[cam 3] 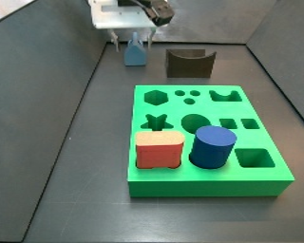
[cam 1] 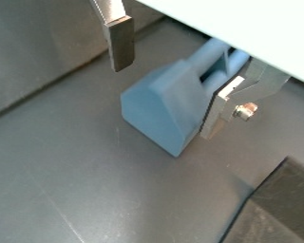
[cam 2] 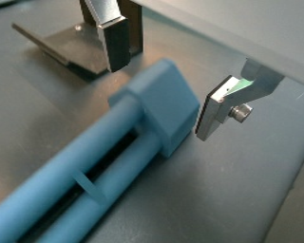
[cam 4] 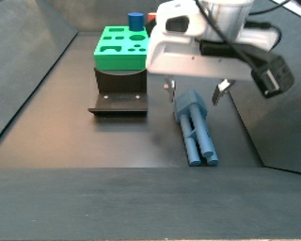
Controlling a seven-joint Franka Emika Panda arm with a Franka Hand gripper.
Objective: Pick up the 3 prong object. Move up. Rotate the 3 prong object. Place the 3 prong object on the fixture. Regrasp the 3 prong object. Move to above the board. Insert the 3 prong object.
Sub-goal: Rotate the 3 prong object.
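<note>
We see the end effector spread open, its fingers straddling the blocky end of the 3 prong object without clearly pinching it. That piece lies flat on the dark floor, just beside the fixture. The board sits well apart, carrying a red block and a dark blue cylinder.

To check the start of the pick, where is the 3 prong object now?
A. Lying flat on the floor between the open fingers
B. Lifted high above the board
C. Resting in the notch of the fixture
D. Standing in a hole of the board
A: in a side view the 3 prong object lies flat on the dark floor, one end under the end effector, whose fingers stand apart on both sides of it.
</note>
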